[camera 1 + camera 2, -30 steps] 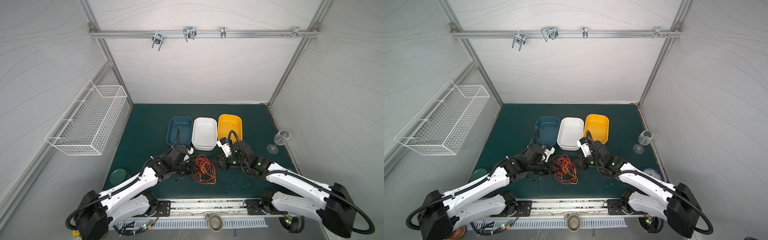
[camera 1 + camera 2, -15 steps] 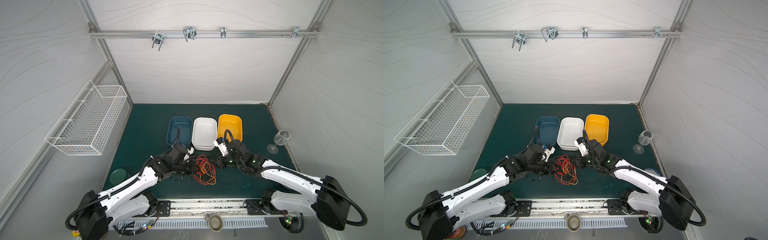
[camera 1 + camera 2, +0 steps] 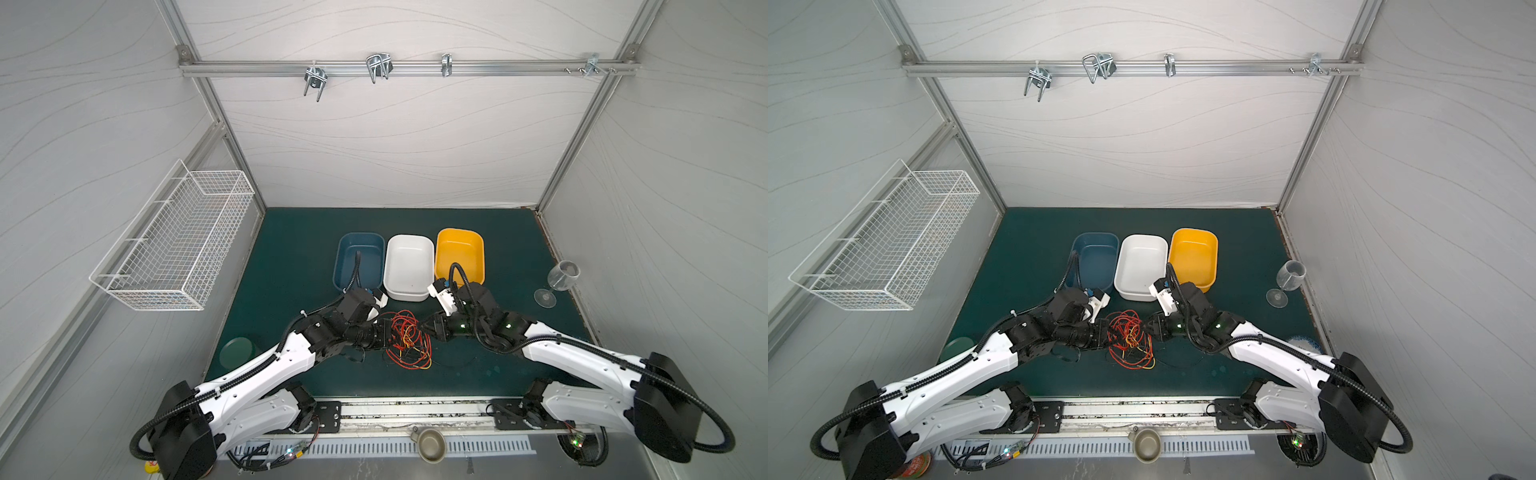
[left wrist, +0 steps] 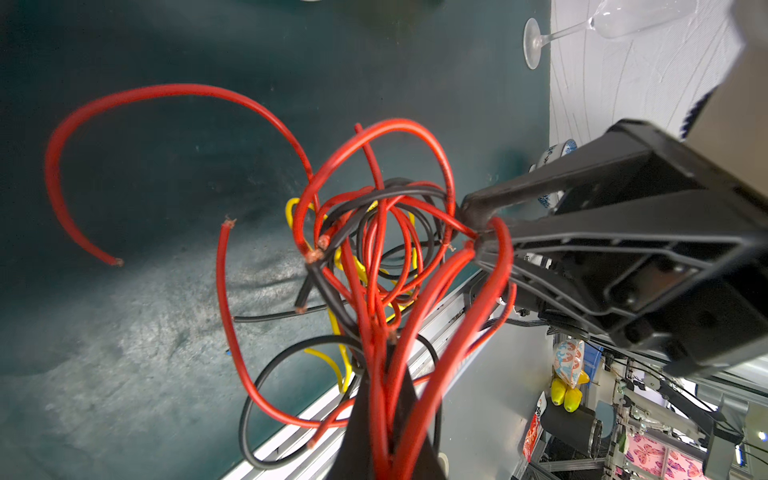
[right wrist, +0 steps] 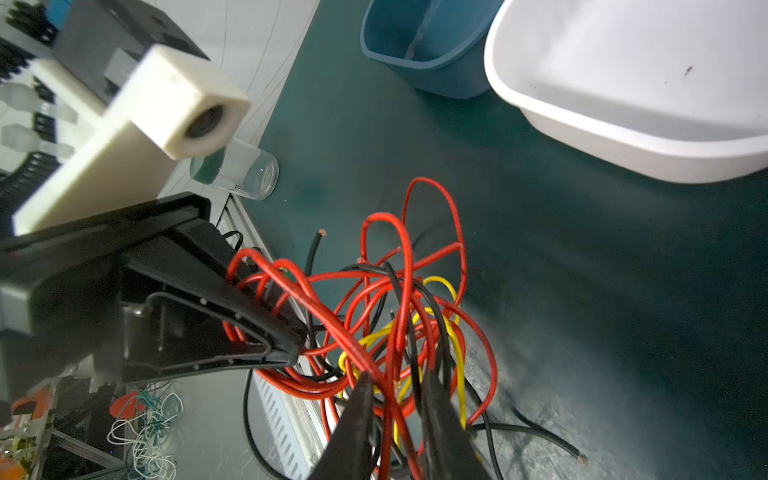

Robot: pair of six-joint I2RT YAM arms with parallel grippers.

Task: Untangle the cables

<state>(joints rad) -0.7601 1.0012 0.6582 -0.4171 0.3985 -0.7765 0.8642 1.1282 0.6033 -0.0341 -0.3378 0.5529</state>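
- The cables (image 3: pixel 409 347) are bunched between both hands, with the lower loops on the tabletop (image 3: pixel 299 266).
- The left hand (image 3: pixel 390 332) and right hand (image 3: pixel 424 327) each clamp on red ones.
- Draw apart slowly, easing off if a knot tightens.

Cables (image 3: pixel 406 338) lie before the tubs (image 3: pixel 409 262)

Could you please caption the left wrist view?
Tangled thin red, black and yellow cables pinched by left claw and right claw.

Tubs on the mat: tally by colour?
blue tub: 1
white tub: 1
yellow tub: 1
total: 3
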